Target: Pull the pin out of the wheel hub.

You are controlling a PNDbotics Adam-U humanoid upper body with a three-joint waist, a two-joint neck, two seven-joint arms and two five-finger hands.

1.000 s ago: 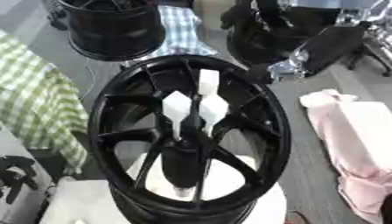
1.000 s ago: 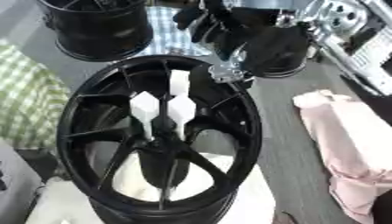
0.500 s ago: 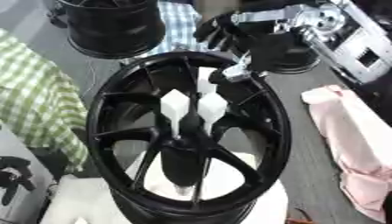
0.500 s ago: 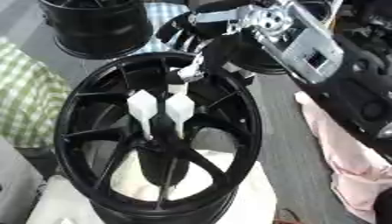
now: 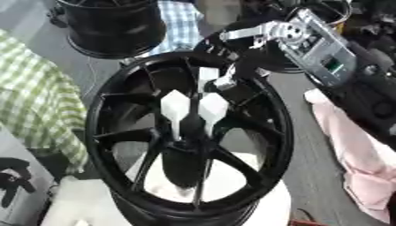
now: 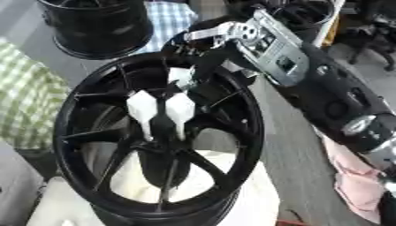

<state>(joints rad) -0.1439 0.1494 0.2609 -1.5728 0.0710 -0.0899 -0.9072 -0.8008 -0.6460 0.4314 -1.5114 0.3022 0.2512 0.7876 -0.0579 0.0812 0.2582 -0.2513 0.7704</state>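
A black spoked wheel hub [image 5: 283,132] lies flat on a white cushion [image 5: 81,205]. Two white pin heads [image 5: 176,107] [image 5: 213,108] stand side by side at its centre, and a third white piece [image 5: 207,74] shows just behind them. My right hand [image 6: 203,56] reaches down over the far rim from the upper right, its dark tip right beside the third white piece and partly covering it. Whether it grips the piece is hidden by blur. My left hand [image 5: 15,181] is out of view.
A second black wheel [image 5: 116,26] stands at the back left. A green-checked cloth [image 5: 39,101] lies left of the hub, a blue-checked cloth [image 5: 182,20] behind it, and a pink cloth [image 5: 356,154] on the right. My grey forearm [image 5: 317,48] spans the upper right.
My right arm has come in from the top right and lowered over the far rim to the white pieces at the hub's centre. The camera has shifted a little.
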